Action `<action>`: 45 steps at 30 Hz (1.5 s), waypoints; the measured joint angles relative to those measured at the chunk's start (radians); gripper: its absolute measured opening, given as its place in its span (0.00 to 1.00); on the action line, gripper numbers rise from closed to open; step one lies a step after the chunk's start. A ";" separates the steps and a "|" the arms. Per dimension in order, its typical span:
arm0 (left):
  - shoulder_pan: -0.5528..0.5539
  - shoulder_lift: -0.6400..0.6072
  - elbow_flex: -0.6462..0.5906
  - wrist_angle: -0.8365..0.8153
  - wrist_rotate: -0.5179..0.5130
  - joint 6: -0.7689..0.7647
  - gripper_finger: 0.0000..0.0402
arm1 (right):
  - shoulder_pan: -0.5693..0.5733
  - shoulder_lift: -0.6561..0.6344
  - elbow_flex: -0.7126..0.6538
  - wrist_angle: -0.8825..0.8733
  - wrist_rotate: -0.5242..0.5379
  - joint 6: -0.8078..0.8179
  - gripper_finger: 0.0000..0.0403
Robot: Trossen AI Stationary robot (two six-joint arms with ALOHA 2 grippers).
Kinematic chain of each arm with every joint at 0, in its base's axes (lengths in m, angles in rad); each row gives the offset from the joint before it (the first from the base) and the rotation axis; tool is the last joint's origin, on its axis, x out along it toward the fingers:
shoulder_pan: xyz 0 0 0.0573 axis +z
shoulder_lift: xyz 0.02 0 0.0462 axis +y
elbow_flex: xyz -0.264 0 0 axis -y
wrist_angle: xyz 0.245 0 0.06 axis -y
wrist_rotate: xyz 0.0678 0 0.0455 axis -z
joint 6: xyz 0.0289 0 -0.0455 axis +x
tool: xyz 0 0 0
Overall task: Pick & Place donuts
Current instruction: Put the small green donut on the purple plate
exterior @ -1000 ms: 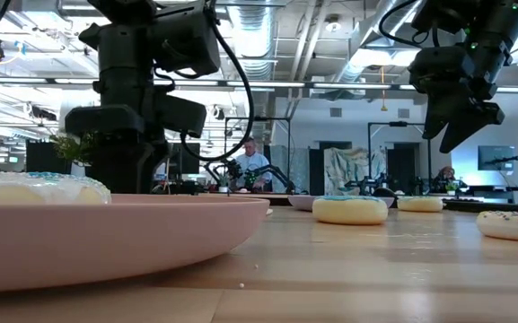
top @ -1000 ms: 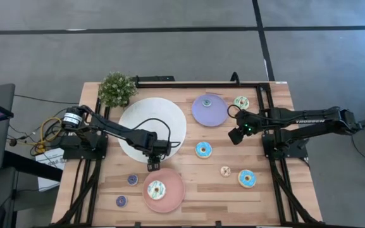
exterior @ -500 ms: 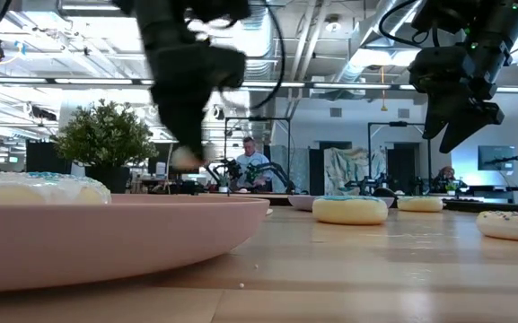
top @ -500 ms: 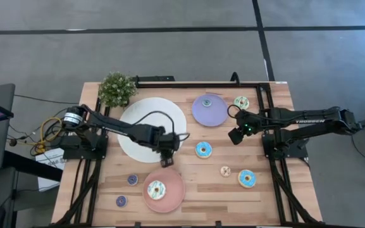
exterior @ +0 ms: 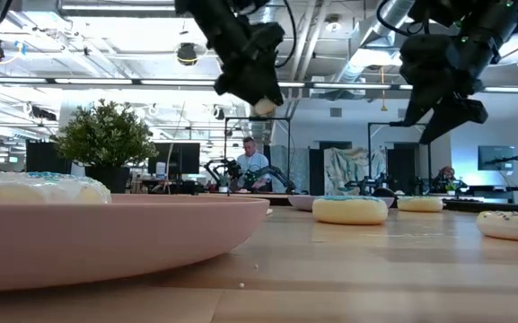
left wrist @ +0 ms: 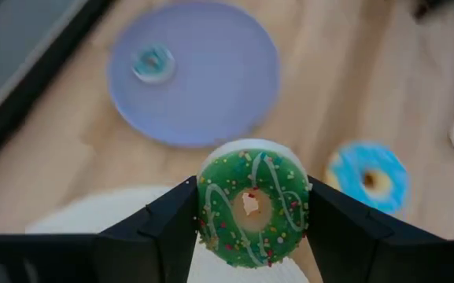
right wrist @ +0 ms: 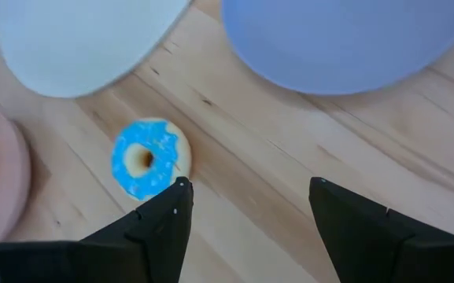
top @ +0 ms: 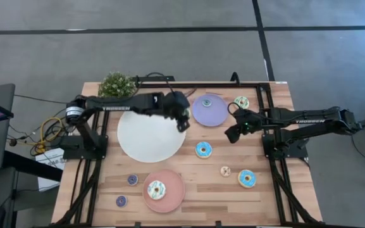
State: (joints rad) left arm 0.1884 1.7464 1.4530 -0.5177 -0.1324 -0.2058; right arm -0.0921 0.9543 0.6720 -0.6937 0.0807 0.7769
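My left gripper [top: 182, 121] hangs above the right edge of the white plate [top: 145, 136], close to the lilac plate [top: 212, 114], and is shut on a mini donut with green sprinkled icing [left wrist: 252, 206]. In the low view this donut [exterior: 263, 106] shows well above the table. My right gripper [top: 231, 135] is open in the air just right of the lilac plate; a blue-iced donut [right wrist: 149, 159] lies on the wood below it. A small donut [top: 206, 101] lies on the lilac plate. My left gripper pinches the green mini donut between its two fingers [left wrist: 171, 224], one on each opposite side of the ring's outer rim [left wrist: 208, 212]. The fingers come from above, slanting down. The donut is lifted clear, its iced face turned toward the wrist camera.
A pink plate [top: 173, 197] near the front edge bears a white-iced donut [top: 156, 189]. Two small purple rings [top: 133, 179] [top: 121, 201] lie left of it. A beige mini [top: 225, 171], a blue sprinkled donut [top: 247, 178] and a pale green one [top: 241, 102] lie right. A potted plant [top: 116, 87] stands far left.
My left gripper has risen from the table beside the pink plate's far edge. It has swung toward the far right across the white plate to the lilac plate's side, carrying the green donut lifted clear. My right gripper has shifted slightly toward the left.
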 joint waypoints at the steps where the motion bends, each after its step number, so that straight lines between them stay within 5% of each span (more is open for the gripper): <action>1: 0.022 0.009 0.004 0.019 0.013 0.008 0.50 | 0.000 0.000 0.000 0.009 0.000 0.000 0.61; 7: 0.086 0.160 0.130 0.003 0.095 0.109 0.50 | 0.000 0.001 0.000 0.037 0.000 0.057 0.61; 23: 0.146 0.736 0.790 -0.332 0.125 0.181 0.50 | 0.000 0.003 0.000 0.044 -0.002 0.167 0.61; 45: 0.164 0.779 0.841 -0.394 0.152 0.118 0.53 | 0.000 0.003 0.000 0.043 -0.001 0.157 0.61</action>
State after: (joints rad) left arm 0.3524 2.5249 2.2936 -0.9119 0.0194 -0.0874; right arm -0.0921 0.9577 0.6720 -0.6502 0.0795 0.9340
